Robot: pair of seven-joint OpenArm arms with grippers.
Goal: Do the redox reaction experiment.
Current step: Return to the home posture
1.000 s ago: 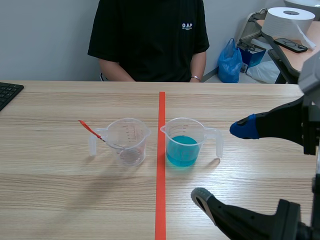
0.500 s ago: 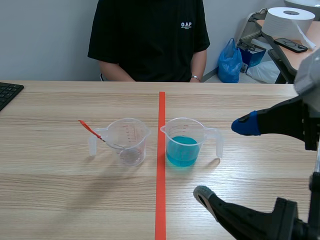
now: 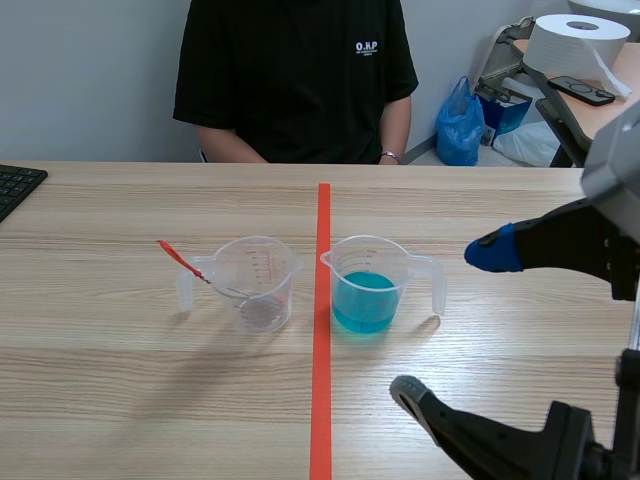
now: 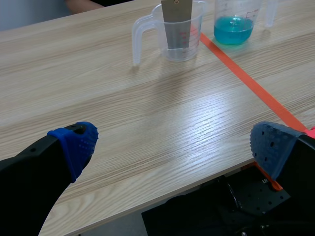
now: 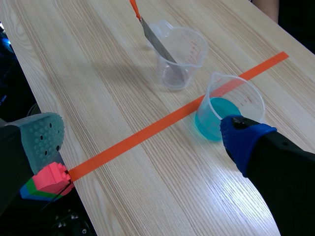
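A clear measuring cup point(image 3: 258, 283) left of the tape line holds a metal strip point(image 3: 222, 285) with a red end point(image 3: 178, 257). Right of the line stands a second clear cup point(image 3: 370, 285) of blue liquid. My right gripper point(image 3: 450, 320) hangs open just right of the blue cup, its handle pointing toward the fingers. In the right wrist view this gripper point(image 5: 142, 140) spans the tape, the blue cup point(image 5: 231, 110) beside one pad and the strip cup point(image 5: 179, 56) farther ahead. My left gripper point(image 4: 173, 147) is open over the near table edge, with the strip cup point(image 4: 177, 29) and blue cup point(image 4: 235, 24) far ahead.
A person in a black shirt point(image 3: 295, 80) sits across the table. A keyboard corner point(image 3: 15, 185) lies at the far left. An orange-red tape line point(image 3: 322, 380) runs down the middle. A paper roll point(image 3: 575, 45) and blue bag point(image 3: 458, 125) are off the table, back right.
My right gripper has barely moved. The cups have not moved.
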